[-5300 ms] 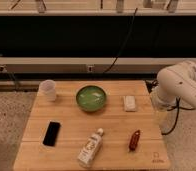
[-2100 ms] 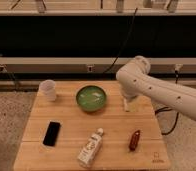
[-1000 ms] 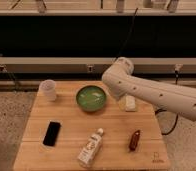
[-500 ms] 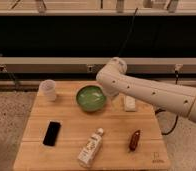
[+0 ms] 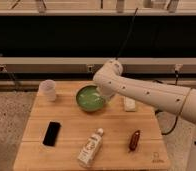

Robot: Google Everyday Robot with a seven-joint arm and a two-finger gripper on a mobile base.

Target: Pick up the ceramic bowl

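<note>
Green glossy ceramic bowl (image 5: 89, 99), shallow, paler inside; gripper (image 5: 104, 94) at rim.

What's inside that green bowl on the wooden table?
The ceramic bowl shows only its bare pale green inside. The gripper, at the end of the white arm, sits over the right rim and covers that part, so anything there cannot be seen.

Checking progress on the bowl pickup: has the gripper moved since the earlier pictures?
Yes. The gripper has swung left from beyond the table's right edge to the ceramic bowl's right rim.
</note>
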